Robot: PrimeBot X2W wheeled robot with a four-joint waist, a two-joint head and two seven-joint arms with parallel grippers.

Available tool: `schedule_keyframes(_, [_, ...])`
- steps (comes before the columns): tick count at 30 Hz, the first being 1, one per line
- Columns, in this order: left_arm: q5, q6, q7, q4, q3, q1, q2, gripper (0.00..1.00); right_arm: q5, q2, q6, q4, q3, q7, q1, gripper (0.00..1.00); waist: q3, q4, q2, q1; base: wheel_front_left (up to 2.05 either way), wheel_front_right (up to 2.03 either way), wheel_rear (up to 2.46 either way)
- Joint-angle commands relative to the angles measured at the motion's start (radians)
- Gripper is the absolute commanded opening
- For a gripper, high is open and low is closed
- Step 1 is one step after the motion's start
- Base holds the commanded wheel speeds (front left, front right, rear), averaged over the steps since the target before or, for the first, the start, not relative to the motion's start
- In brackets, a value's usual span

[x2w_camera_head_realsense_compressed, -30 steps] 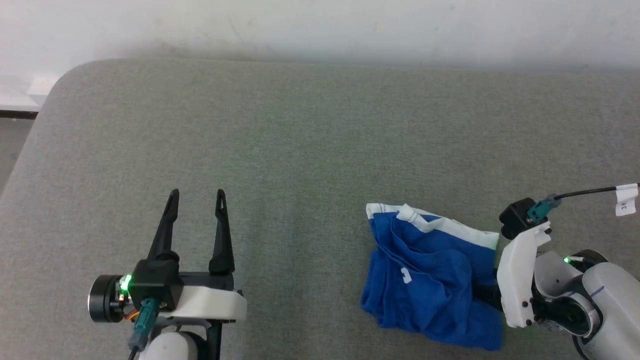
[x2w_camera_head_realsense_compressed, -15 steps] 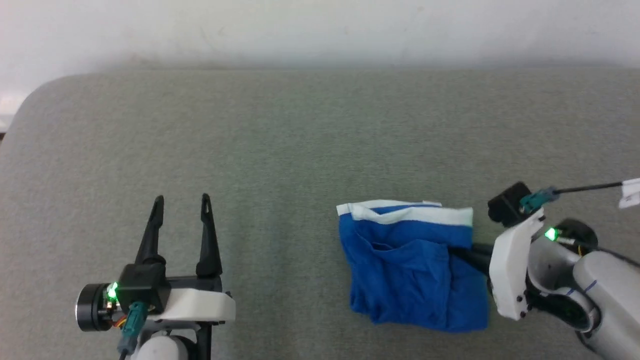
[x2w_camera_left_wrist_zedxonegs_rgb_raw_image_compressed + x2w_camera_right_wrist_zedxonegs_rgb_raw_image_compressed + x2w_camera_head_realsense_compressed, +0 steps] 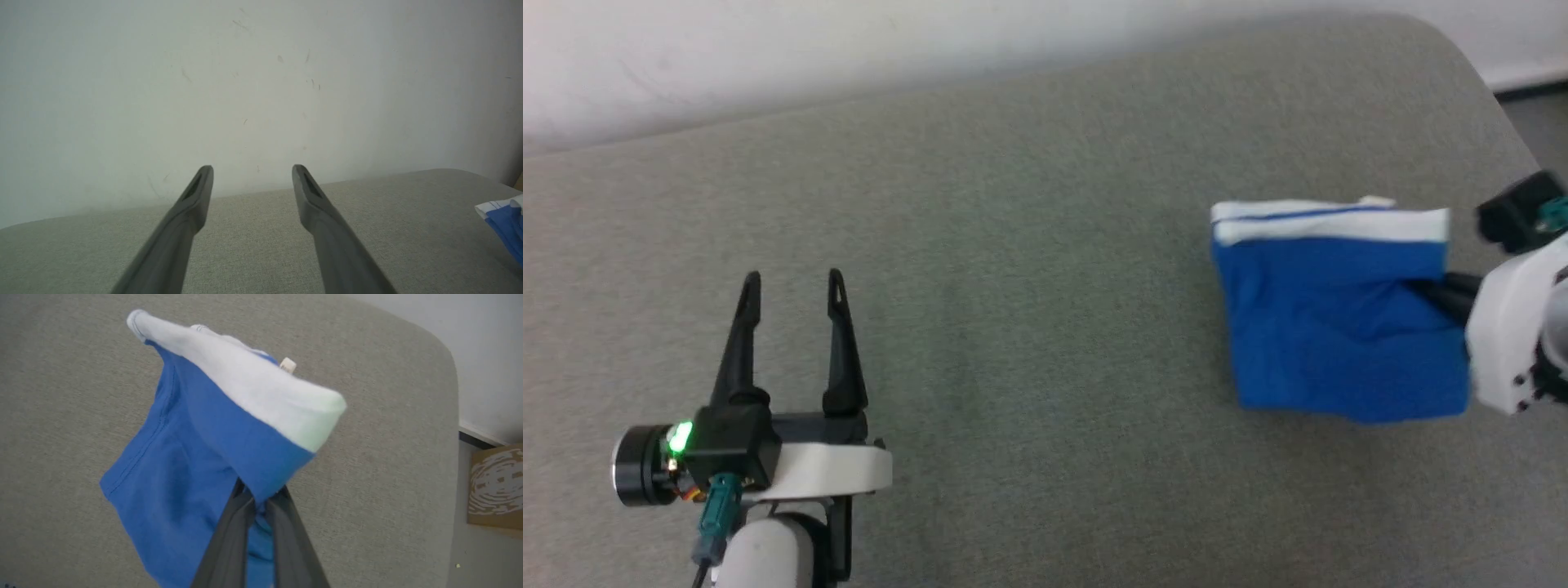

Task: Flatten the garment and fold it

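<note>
Right end effector (image 3: 1444,291): Your two fingers are pressed together on a pinch of blue cloth at the near right edge of the garment (image 3: 1339,327). The right wrist view shows the fabric bunching just where the fingers (image 3: 235,535) meet.

Left end effector (image 3: 791,282): The fingers are spread wide with nothing between them. It hovers over bare counter (image 3: 1013,245) and points at the wall (image 3: 245,61).

Garment position: It reaches out ahead of your right fingertips and hangs from the pinch. From your left end effector it sits well off to the right, just at the edge of that wrist view (image 3: 504,220).

Garment shape: It reads as a compact blue rectangle, with the white band (image 3: 1331,222) along the edge away from you. A small tag (image 3: 288,364) pokes out beside the band.

Contact with counter: The gripped corner looks raised. You cannot tell whether the far side is resting on the surface.

Done so far: Judging by the tidy outline and layered edges, the cloth appears to be already doubled over rather than spread flat.

Left to do: It probably needs laying down flat and letting go. Smooth the ridge running from the pinch, and add a fold if you want it smaller.

Watch for: The cloth is near the counter's right corner, so take care that it does not slide off.
</note>
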Motion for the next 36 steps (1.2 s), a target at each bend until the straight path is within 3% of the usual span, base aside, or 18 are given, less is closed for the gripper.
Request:
schedule_keyframes(1, [0.010,0.004,-0.005,-0.009,0.001,-0.024,0.008,1.00,-0.015,-0.008,-0.002,0.030,-0.014,-0.010,-0.024,0.00,0.128,-0.101,-0.0001,0.0000,0.00,0.00,0.00])
schedule_keyframes(11, [0.025,0.008,-0.005,-0.060,-0.031,-0.128,0.031,1.00,-0.164,-0.064,-0.002,0.315,-0.091,-0.065,-0.180,0.00,0.276,-0.050,-0.0001,0.0000,0.00,0.00,0.00])
schedule_keyframes(17, [0.027,0.025,-0.005,-0.077,-0.059,-0.150,0.033,1.00,-0.284,-0.052,-0.002,0.496,-0.121,-0.156,-0.279,0.00,0.294,-0.002,-0.0001,0.0000,0.00,0.00,0.00])
schedule_keyframes(22, [0.018,0.036,-0.005,-0.070,-0.071,-0.147,0.029,1.00,-0.307,-0.013,-0.002,0.606,-0.129,-0.186,-0.302,0.00,0.279,0.015,-0.0001,0.0000,0.00,0.00,0.00])
schedule_keyframes(23, [0.015,0.039,-0.005,-0.067,-0.072,-0.144,0.028,1.00,-0.312,-0.004,-0.002,0.634,-0.140,-0.196,-0.309,0.20,0.271,0.018,-0.0001,0.0000,0.00,0.00,0.00])
schedule_keyframes(24, [0.008,0.043,-0.005,-0.060,-0.075,-0.136,0.027,1.00,-0.340,0.005,-0.002,0.679,-0.149,-0.225,-0.320,1.00,0.248,0.023,-0.0001,0.0000,0.00,0.00,0.00])
schedule_keyframes(27, [0.000,0.046,-0.005,-0.054,-0.074,-0.126,0.025,1.00,-0.376,0.003,-0.002,0.713,-0.160,-0.271,-0.332,1.00,0.220,0.028,-0.0001,0.0000,0.00,0.00,0.00])
schedule_keyframes(33, [-0.024,0.052,-0.005,-0.019,-0.054,-0.056,0.018,1.00,-0.517,0.017,-0.002,0.710,-0.222,-0.531,-0.361,1.00,0.078,0.038,-0.0001,0.0000,0.00,0.00,0.00])
schedule_keyframes(36, [-0.030,0.051,-0.005,-0.009,-0.042,-0.033,0.017,1.00,-0.574,0.033,-0.002,0.694,-0.251,-0.609,-0.359,1.00,0.040,0.042,-0.0001,0.0000,0.00,0.00,0.00])
